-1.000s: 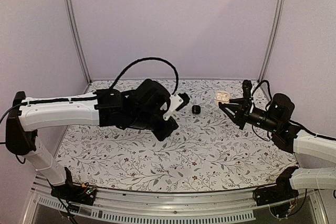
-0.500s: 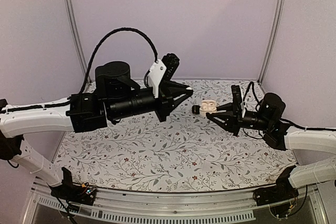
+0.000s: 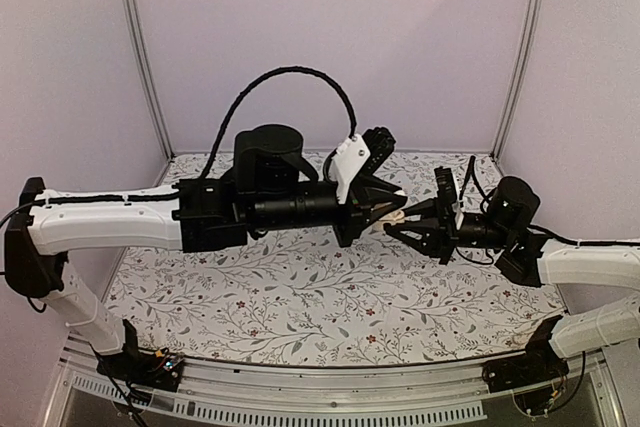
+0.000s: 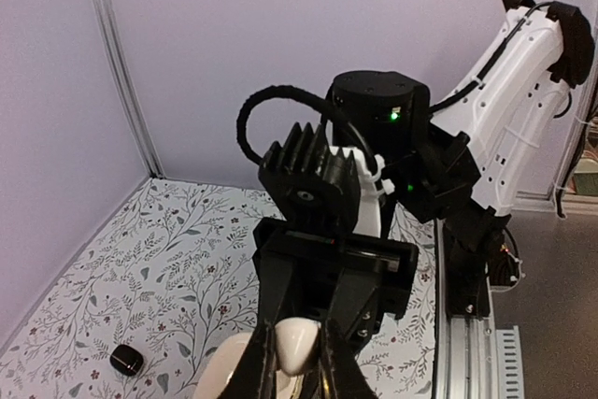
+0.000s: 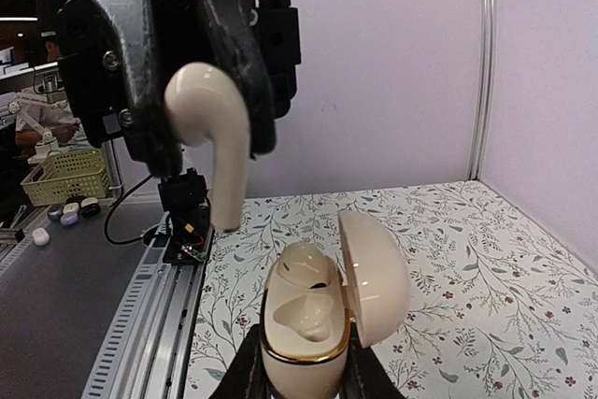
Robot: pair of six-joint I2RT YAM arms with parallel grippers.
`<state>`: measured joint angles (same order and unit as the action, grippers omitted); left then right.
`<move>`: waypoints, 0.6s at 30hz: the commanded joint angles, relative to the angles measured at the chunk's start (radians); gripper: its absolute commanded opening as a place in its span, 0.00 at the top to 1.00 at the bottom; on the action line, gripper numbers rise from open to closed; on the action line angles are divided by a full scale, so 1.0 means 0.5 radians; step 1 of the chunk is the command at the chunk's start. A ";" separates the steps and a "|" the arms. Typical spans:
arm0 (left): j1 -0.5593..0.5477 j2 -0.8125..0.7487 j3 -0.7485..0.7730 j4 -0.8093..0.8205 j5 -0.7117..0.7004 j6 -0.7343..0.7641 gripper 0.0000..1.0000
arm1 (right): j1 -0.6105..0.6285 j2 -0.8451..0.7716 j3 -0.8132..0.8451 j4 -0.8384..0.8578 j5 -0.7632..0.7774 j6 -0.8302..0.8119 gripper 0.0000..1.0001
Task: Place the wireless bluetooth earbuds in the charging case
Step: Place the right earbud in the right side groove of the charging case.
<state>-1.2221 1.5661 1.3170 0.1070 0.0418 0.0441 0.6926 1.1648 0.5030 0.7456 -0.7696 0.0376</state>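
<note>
The charging case (image 5: 304, 334) is cream with a gold rim, not black. My right gripper (image 5: 306, 382) is shut on its lower body and holds it upright with the lid (image 5: 376, 268) swung open. One cream earbud (image 5: 301, 266) sits in the case's upper slot; the slot beside it is empty. My left gripper (image 4: 297, 373) is shut on a second cream earbud (image 4: 297, 341), stem down, a little above and left of the open case in the right wrist view (image 5: 213, 128). In the top view the two grippers (image 3: 388, 205) (image 3: 408, 229) meet above mid-table.
A small black rounded object (image 4: 126, 360) lies on the floral table (image 3: 300, 297). Lilac walls with metal corner posts (image 3: 140, 57) enclose the back and sides. A metal rail (image 3: 330, 402) runs along the near edge. A basket (image 5: 54, 177) stands off the table.
My left arm rose from the table and swung right with the earbud. My right gripper carried the open case from the back right leftward, so the two now meet in mid-air.
</note>
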 commanded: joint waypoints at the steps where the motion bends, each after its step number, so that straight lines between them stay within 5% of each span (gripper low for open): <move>1: -0.024 0.036 0.093 -0.044 0.011 0.039 1.00 | 0.035 0.023 0.047 0.097 0.014 0.034 1.00; 18: -0.023 0.110 0.125 -0.166 -0.156 0.061 1.00 | 0.038 -0.008 0.043 0.130 0.052 0.105 1.00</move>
<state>-1.2224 1.6070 1.3609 0.0345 0.0071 0.0677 0.7067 1.1702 0.5034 0.7742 -0.7593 0.0727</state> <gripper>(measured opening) 0.112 0.215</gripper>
